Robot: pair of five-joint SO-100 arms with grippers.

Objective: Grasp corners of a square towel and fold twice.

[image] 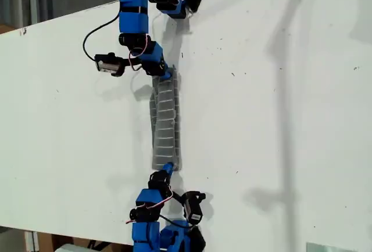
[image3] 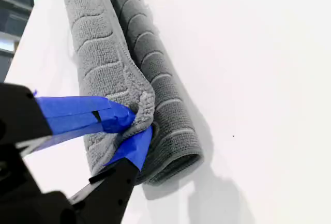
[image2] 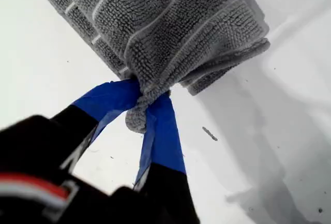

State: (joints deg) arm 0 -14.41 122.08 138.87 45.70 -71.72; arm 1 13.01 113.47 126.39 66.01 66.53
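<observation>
Between your arms the towel [image: 164, 124] lies folded narrow; my first gripper [image2: 143, 111] and my second gripper [image3: 135, 124] each pinch an end, with one fold seemingly left.

- Our first gripper [image2: 147, 107] is clamped tight on a bunched corner [image2: 137, 118] of the towel [image2: 170, 27].
- Our second gripper [image3: 135, 127] pinches the towel's edge.
- In the exterior view, one arm [image: 135, 13] reaches in from the top and the other arm [image: 148, 220] from the bottom.

Bare table [image: 279, 118] flanks the towel [image: 164, 124] both sides
</observation>
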